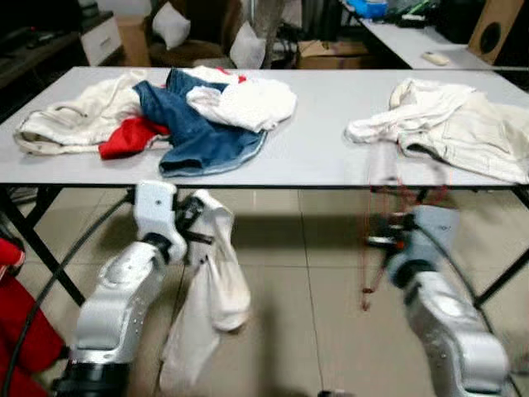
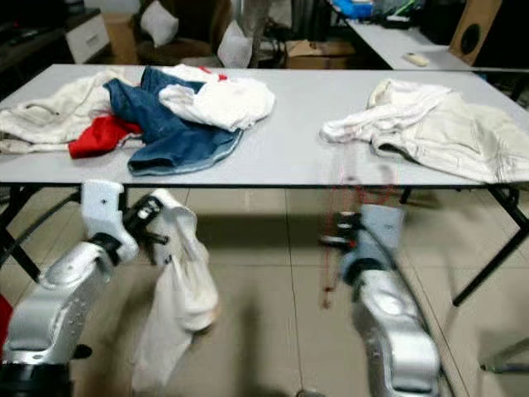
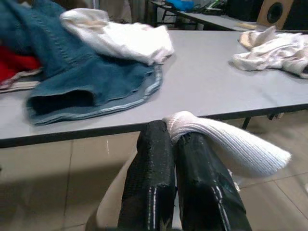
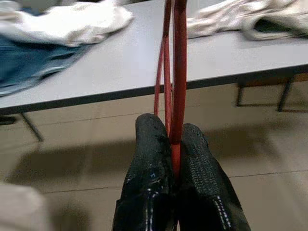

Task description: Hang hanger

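My left gripper (image 1: 196, 225) is below the grey table's front edge, shut on a white knitted garment (image 1: 211, 302) that hangs down toward the floor; its fingers (image 3: 159, 159) pinch the white fabric (image 3: 231, 144). To the right, also below the table edge, my right gripper (image 1: 388, 240) is shut on a thin red hanger (image 1: 374, 248), blurred by motion. In the right wrist view the red hanger (image 4: 175, 72) rises straight up from between the fingers (image 4: 151, 159).
The grey table (image 1: 322, 141) holds a heap of clothes at the left with a blue denim piece (image 1: 198, 132), a red one (image 1: 128, 136) and white ones, and a cream pile (image 1: 463, 124) at the right. Table legs (image 1: 504, 273) stand on the tiled floor. A red object (image 1: 16, 322) lies at far left.
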Robot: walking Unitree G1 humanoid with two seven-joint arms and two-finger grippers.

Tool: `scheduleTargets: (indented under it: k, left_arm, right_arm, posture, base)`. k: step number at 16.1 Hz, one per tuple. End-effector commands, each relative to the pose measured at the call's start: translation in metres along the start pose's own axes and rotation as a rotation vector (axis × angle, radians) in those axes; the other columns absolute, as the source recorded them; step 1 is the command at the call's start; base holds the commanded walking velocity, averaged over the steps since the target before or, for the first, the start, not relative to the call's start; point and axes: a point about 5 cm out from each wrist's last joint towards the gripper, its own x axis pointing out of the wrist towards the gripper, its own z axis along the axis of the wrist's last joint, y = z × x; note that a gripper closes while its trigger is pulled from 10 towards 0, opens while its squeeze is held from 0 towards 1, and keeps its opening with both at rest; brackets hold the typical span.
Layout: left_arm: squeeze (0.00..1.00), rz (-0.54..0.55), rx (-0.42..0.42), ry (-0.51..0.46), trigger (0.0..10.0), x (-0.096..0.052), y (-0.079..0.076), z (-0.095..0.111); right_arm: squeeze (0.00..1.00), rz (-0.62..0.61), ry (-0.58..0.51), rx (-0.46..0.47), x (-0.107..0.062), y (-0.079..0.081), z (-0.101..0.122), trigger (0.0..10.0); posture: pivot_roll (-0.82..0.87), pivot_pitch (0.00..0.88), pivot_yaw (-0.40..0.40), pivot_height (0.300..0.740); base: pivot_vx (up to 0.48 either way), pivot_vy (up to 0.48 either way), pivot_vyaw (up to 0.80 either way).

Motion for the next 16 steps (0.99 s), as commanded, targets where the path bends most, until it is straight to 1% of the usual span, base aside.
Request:
scheduleTargets:
  k: [1, 7, 8, 10, 11, 12, 13, 14, 16]
  left_arm:
    - [0.0, -0.015, 0.0, -0.011, 10.0, 0.003, -0.002, 0.003]
    - [0.0, -0.041, 0.0, 0.0, 10.0, 0.007, -0.004, -0.001]
    - [0.0, -0.052, -0.02, -0.002, 10.0, 0.009, -0.006, -0.002]
    - [0.0, -0.069, -0.059, -0.02, 10.0, 0.012, -0.011, 0.001]
    - [0.0, -0.065, -0.061, -0.024, 10.0, 0.013, -0.011, 0.002]
    - [0.0, -0.065, -0.045, -0.039, 10.0, 0.014, -0.011, 0.004]
    - [0.0, -0.078, -0.043, -0.078, 10.0, 0.014, -0.011, 0.008]
    - [0.0, -0.078, -0.047, -0.085, 10.0, 0.014, -0.012, 0.008]
    - [0.0, -0.093, -0.051, -0.104, 10.0, 0.013, -0.018, 0.012]
  right_arm:
    - [0.0, -0.018, -0.021, -0.009, 0.001, -0.005, 0.006, 10.0]
    - [0.0, -0.04, -0.014, 0.002, 0.001, -0.006, 0.002, 10.0]
    - [0.0, -0.038, -0.01, -0.003, 0.0, -0.006, 0.001, 10.0]
    - [0.0, -0.039, -0.011, -0.009, 0.001, -0.008, 0.005, 10.0]
    - [0.0, -0.036, -0.013, -0.018, 0.002, -0.008, 0.006, 10.0]
    - [0.0, -0.031, -0.016, -0.033, 0.003, -0.008, 0.008, 10.0]
    - [0.0, -0.019, -0.015, -0.048, 0.004, -0.008, 0.01, 10.0]
    - [0.0, -0.016, -0.016, -0.051, 0.004, -0.008, 0.011, 10.0]
    - [0.0, 0.019, -0.021, -0.1, 0.005, -0.01, 0.016, 10.0]
  posture:
    - [-0.04, 0.0, 0.046, 0.74]
    - [-0.07, 0.0, 0.085, 0.74]
    - [-0.07, 0.0, 0.09, 0.74]
    - [-0.08, 0.0, 0.097, 0.74]
    - [-0.08, 0.0, 0.095, 0.74]
    - [-0.08, 0.0, 0.095, 0.74]
    - [-0.08, 0.0, 0.084, 0.74]
    - [-0.08, 0.0, 0.079, 0.74]
    - [-0.08, 0.0, 0.064, 0.74]
  base:
    - [0.0, 0.368, 0.0]
    - [0.0, 0.373, 0.0]
    - [0.0, 0.375, 0.0]
    - [0.0, 0.0, 0.0]
    - [0.0, 0.0, -0.41]
    - [0.0, 0.0, -0.8]
    - [0.0, 0.0, -0.8]
    - [0.0, 0.0, -0.8]
    - [0.289, 0.0, -0.8]
